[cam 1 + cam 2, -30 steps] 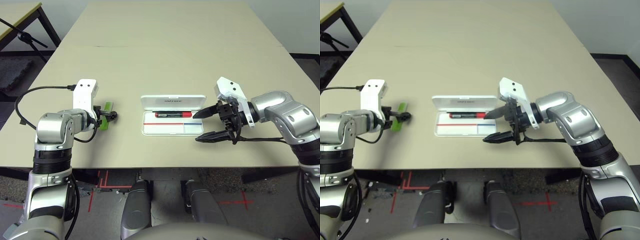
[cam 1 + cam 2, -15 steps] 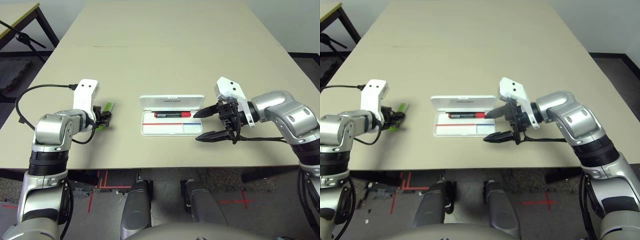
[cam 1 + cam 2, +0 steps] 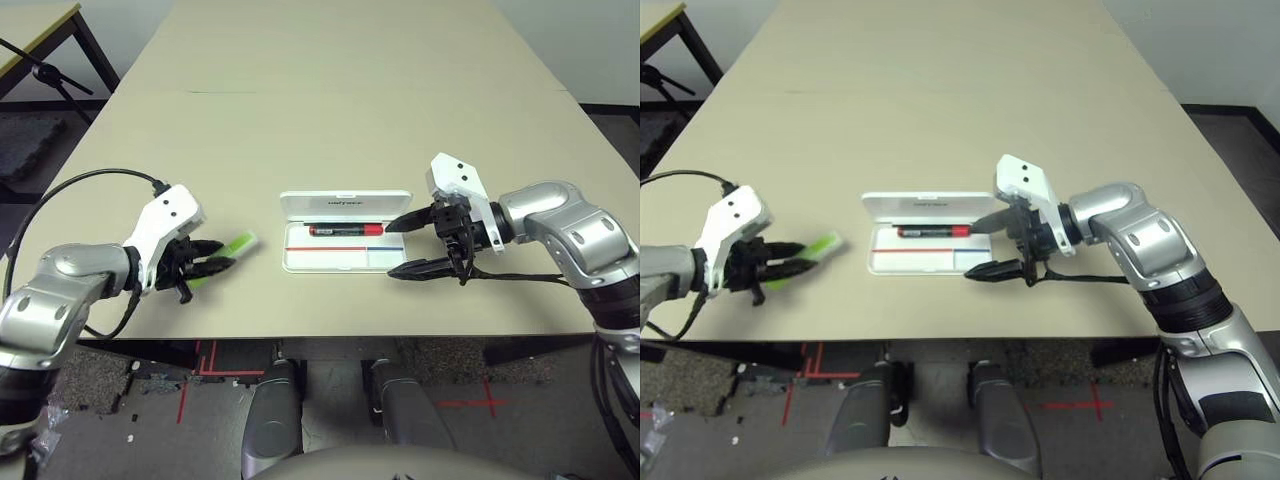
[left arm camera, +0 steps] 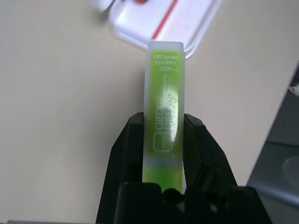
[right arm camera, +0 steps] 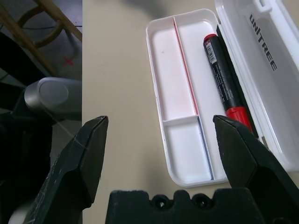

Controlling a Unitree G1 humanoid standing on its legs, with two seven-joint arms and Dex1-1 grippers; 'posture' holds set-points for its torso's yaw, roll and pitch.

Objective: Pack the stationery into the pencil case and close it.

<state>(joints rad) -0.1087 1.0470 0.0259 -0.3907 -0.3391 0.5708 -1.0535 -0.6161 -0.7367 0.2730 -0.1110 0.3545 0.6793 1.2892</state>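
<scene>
The left end effector is clamped on a lime-green translucent plastic highlighter pen, its two black fingers pressing the flat sides near one end while the rest of the pen juts out past the fingertips. In the left wrist view the pen carries pale printed lettering along its face. In the head views the pen is held above the beige table, angled toward the case, on the robot's left side and apart from the case's edge.

The right end effector has its two black fingers spread wide with nothing between them. It hovers just beside the right end of the flat white rectangular hinged plastic pencil case, with one fingertip over that end of the tray and the other off the front right corner.

The case lies open at the table's middle, lid folded back flat with black lettering on it. A black marker with a red cap lies lengthwise in the rear slot of the tray, next to the hinge. The front compartments, edged by a red stripe and a blue stripe, hold nothing.
</scene>
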